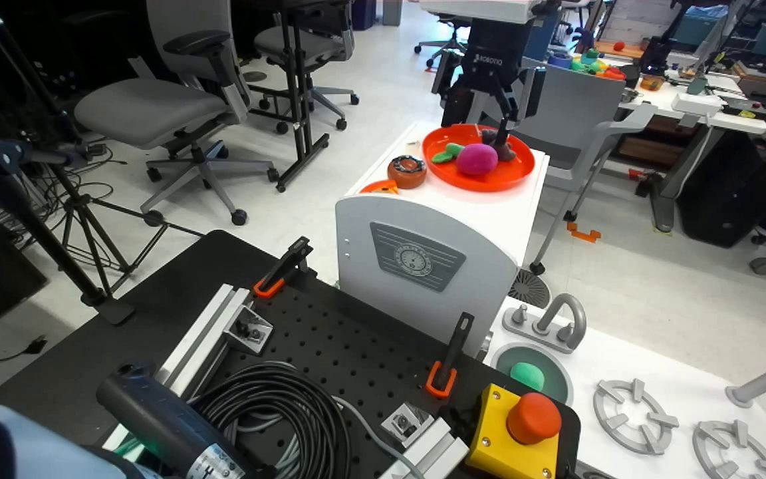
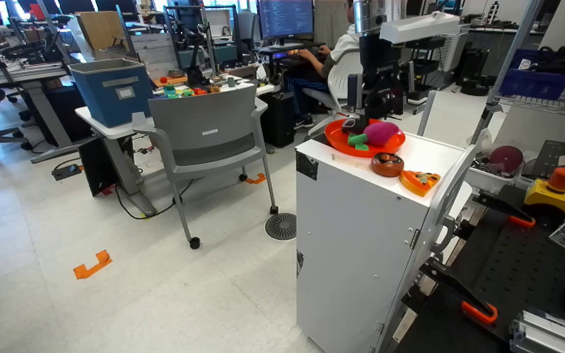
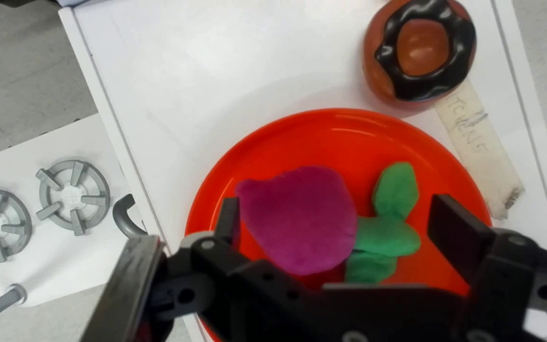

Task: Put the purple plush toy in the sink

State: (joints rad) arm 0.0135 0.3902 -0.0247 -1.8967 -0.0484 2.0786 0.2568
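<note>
The purple plush toy, with green leaves, lies in an orange-red bowl. Both exterior views show the toy in the bowl. My gripper is open over the bowl. In the wrist view one finger is beside the toy's purple end, and the other is past the leaves. In an exterior view the gripper reaches down to the bowl, by a dark brown item. The grey-green sink holds a green round item.
A donut-like brown piece and an orange wedge stand beside the bowl. An upright grey panel edges the white top on the sink side. A faucet arches by the sink. Grey burners are beyond.
</note>
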